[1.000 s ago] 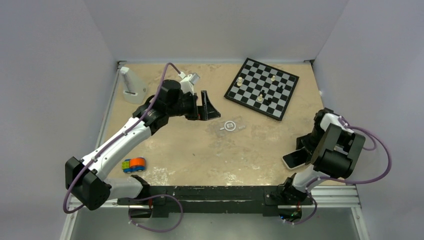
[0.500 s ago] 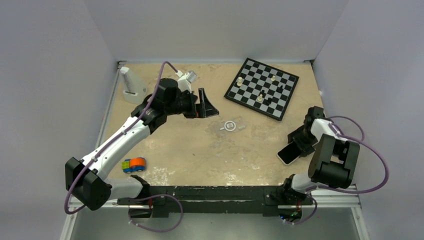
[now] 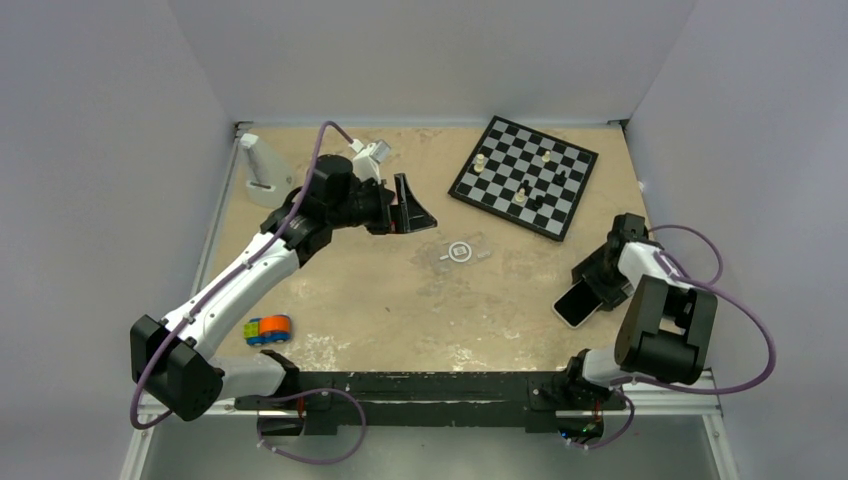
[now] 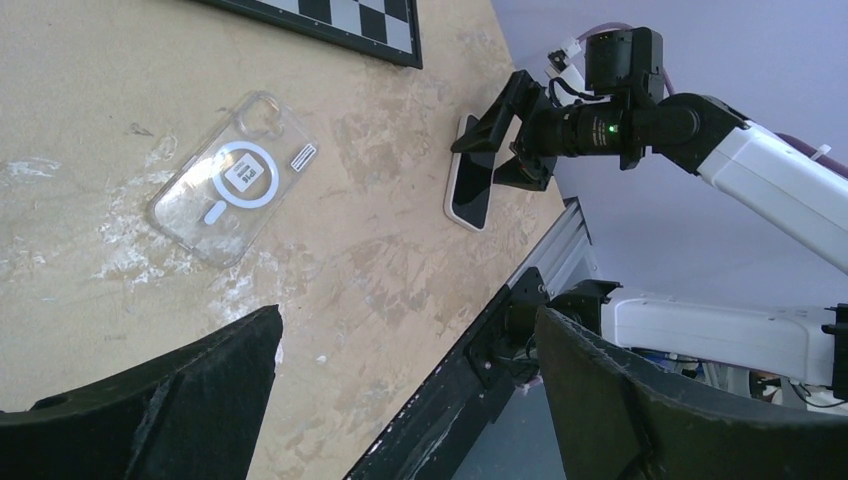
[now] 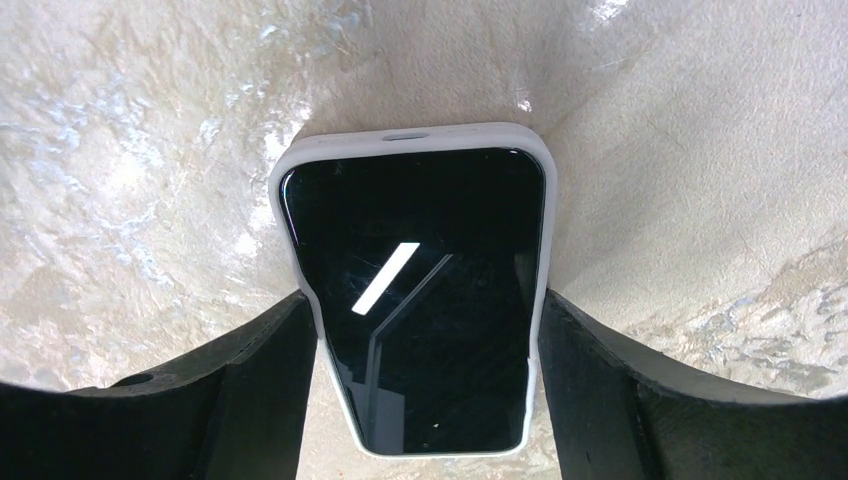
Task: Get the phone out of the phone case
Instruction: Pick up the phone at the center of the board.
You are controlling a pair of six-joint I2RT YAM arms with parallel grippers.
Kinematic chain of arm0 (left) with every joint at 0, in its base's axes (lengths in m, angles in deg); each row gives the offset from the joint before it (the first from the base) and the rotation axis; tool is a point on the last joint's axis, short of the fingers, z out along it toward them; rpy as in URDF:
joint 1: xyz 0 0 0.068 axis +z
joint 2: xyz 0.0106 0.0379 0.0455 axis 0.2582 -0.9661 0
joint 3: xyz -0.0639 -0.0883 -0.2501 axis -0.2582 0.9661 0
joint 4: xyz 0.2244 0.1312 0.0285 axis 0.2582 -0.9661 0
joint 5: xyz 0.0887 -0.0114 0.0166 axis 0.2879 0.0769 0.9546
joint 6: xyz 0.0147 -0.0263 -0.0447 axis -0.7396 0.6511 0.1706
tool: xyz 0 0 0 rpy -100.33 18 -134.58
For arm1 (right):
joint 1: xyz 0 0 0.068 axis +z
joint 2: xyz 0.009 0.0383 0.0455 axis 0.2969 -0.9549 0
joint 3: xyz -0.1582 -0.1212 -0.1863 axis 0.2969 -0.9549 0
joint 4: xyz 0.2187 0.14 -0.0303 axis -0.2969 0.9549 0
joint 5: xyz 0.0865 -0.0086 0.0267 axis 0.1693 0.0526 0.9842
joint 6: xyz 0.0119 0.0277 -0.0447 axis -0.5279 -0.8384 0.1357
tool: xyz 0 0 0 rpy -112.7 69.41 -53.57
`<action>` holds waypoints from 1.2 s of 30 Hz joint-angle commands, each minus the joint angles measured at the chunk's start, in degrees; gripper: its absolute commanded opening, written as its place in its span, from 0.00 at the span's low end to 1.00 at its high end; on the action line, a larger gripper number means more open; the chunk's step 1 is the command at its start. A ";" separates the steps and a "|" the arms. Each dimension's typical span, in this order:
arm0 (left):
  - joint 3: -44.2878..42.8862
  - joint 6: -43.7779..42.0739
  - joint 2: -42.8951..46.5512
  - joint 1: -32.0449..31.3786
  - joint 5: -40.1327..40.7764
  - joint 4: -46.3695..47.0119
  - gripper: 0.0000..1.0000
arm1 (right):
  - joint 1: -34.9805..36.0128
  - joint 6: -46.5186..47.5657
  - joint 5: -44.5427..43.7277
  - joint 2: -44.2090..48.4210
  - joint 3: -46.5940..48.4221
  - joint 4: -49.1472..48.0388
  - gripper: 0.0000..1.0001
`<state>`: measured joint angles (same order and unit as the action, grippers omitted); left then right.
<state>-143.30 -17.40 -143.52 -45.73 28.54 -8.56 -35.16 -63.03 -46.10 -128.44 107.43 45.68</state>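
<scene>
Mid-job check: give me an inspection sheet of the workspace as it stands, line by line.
Surface: tan table, scuffed with pale patches.
Job's things: phone lies flat on the right side, screen up, white rim showing; phone case is still on it; another, clear case lies empty mid-table.
Clutter: chessboard with pieces, far right; toy car, near left; white stand, far left.
Grippers: left gripper open and empty above the table; right gripper has its fingers against the phone's long edges.
Cables: purple cables loop off both arms, clear of phone and case.
Surroundings: plain pale walls on three sides; nothing else seen.
</scene>
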 commanded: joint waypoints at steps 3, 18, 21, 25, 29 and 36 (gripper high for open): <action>0.96 1.15 0.78 0.48 -2.81 3.74 1.00 | 1.27 0.64 13.78 1.43 -6.23 -19.82 0.29; 3.39 -0.95 2.21 0.37 -1.24 7.06 1.00 | 1.42 -4.67 33.82 19.56 -13.82 -28.79 0.00; 5.26 -0.08 2.39 0.28 -2.26 11.09 1.00 | 1.59 -7.90 37.12 22.29 -16.93 -32.47 0.00; 8.09 -1.11 3.06 -0.23 -1.26 15.59 0.89 | 3.29 -14.01 41.15 24.89 -21.52 -40.02 0.00; 9.55 -2.66 3.63 -1.52 1.10 17.26 0.75 | 8.26 -19.21 41.41 27.17 -21.26 -43.99 0.00; 12.24 -0.70 2.09 -4.07 0.03 24.32 0.76 | 20.78 -4.88 38.96 26.12 -9.71 -39.61 0.00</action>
<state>-132.24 -19.47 -141.90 -49.47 29.33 8.03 -19.80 -77.98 -8.99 -101.40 87.61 9.22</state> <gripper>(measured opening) 0.792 0.735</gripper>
